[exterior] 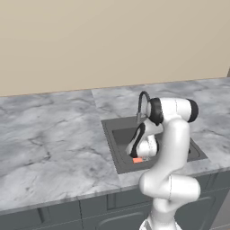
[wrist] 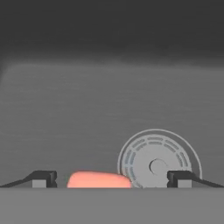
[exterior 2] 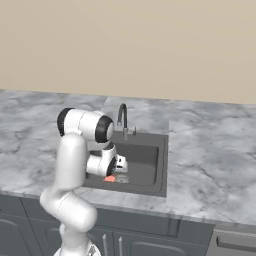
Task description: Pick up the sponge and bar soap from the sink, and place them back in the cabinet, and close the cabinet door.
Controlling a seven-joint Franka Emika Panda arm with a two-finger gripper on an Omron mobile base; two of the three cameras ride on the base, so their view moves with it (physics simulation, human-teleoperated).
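1. Inside the sink (exterior: 117, 148), a dark grey basin set into the marble counter (exterior: 49, 143), the bar soap (wrist: 99, 180) is seen lying flat on the floor, next to the round drain (wrist: 158, 158).
2. Soap is also picked out in the left base view (exterior: 138, 160) near the basin's front wall, and in the right base view (exterior 2: 110, 178) just beside the drain (exterior 2: 121, 178).
3. Sponge cannot be made out in any view.
4. Gripper (wrist: 112, 178) is lowered into the basin, jaws spread wide, nothing held; the soap sits between the fingertips (wrist: 43, 178), nearer the one on the hand view's left, and contact cannot be told.
5. Soap's long axis is seen running across the hand view, roughly in line with the gap between the two tips; which way it lies in the room cannot be told from the base views, too small.
6. Drain is partly covered by the other tip in the hand view.
7. Faucet (exterior: 142, 104) stands at the basin's back edge, close behind the arm's upper link.
8. Bare basin floor extends ahead of the gripper up to the far wall; the front wall is close to the soap in the left base view.
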